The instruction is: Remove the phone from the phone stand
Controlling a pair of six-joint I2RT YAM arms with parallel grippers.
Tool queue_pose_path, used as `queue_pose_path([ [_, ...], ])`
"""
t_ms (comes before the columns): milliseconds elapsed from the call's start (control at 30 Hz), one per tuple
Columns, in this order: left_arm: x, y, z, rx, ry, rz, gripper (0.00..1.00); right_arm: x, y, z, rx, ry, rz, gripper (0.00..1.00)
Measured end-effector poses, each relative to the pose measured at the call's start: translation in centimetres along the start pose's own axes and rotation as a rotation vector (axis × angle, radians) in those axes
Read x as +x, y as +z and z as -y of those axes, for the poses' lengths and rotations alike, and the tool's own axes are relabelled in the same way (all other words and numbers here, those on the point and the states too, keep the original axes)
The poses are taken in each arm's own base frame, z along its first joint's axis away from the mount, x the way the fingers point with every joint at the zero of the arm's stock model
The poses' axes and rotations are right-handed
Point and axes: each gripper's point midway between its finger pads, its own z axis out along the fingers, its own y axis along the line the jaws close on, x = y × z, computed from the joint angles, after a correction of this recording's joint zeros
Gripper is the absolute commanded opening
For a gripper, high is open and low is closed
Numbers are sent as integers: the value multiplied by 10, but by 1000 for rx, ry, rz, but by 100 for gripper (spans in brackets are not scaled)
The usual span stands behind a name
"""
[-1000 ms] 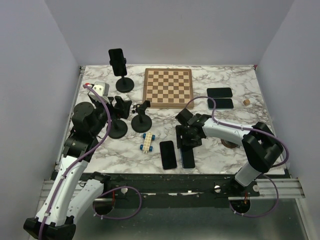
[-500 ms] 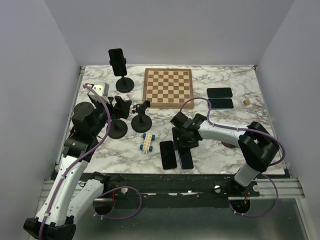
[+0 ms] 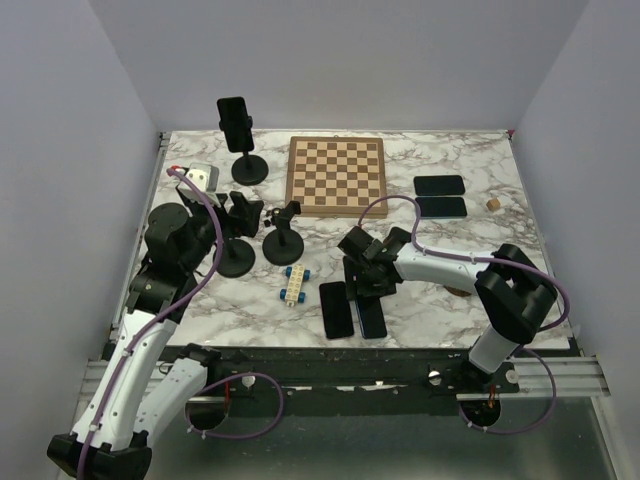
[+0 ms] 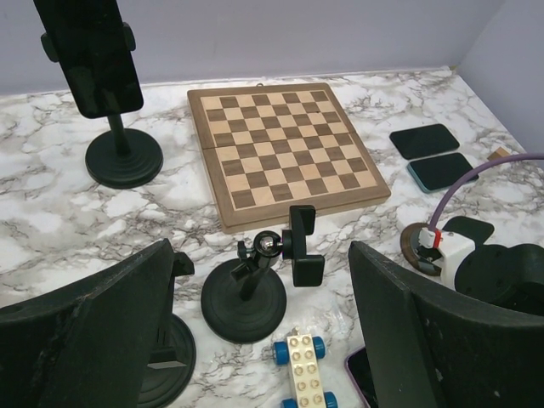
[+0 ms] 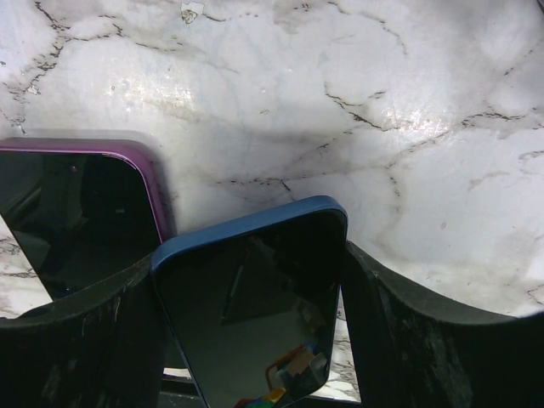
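Note:
My right gripper (image 3: 365, 287) (image 5: 255, 340) is shut on a blue-cased phone (image 5: 255, 314) (image 3: 374, 318), and both fingers press its long edges. The phone is low over the marble near the table's front edge, beside a purple-cased phone (image 5: 76, 212) (image 3: 336, 308) lying flat. An empty phone stand (image 3: 284, 240) (image 4: 246, 297) stands left of centre, with a second empty stand (image 3: 236, 260) beside it. My left gripper (image 3: 240, 212) (image 4: 263, 340) hangs open above these stands, holding nothing. Another black phone (image 3: 235, 122) (image 4: 93, 55) sits clamped in a stand at the back left.
A chessboard (image 3: 336, 175) lies at the back centre. Two dark phones (image 3: 440, 186) (image 3: 441, 207) lie flat on the right, near a small wooden piece (image 3: 492, 203). A white brick car with blue wheels (image 3: 295, 284) sits by the empty stands.
My right gripper has shifted a little to the left with the blue phone, bringing it closer to the purple phone. The left arm has not moved.

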Motion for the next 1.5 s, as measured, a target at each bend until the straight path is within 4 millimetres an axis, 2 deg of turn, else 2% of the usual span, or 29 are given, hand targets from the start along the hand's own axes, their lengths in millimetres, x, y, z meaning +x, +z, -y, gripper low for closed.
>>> queue_pose_path([
  [200, 2, 2, -1, -1, -1, -8, 91, 0, 0, 0, 3, -1, 2, 78],
  [333, 3, 3, -1, -2, -1, -12, 91, 0, 0, 0, 3, -1, 2, 84],
  [400, 4, 4, -1, -3, -2, -15, 91, 0, 0, -1, 1, -4, 3, 100],
  [1000, 10, 9, -3, -7, -4, -36, 91, -8, -4, -9, -33, -6, 49, 100],
  [1100, 11, 10, -3, -9, -5, -43, 91, -16, -16, -13, -65, -6, 92, 100],
  [1167, 13, 11, -4, -12, -4, -47, 91, -25, -33, -16, -108, -4, 146, 100],
  [1400, 12, 10, -11, -48, 13, -33, 93, -51, -112, -24, -329, 14, 410, 100],
  [1500, 12, 8, -18, -80, 22, -16, 96, -55, -137, -22, -394, 23, 491, 100],
])
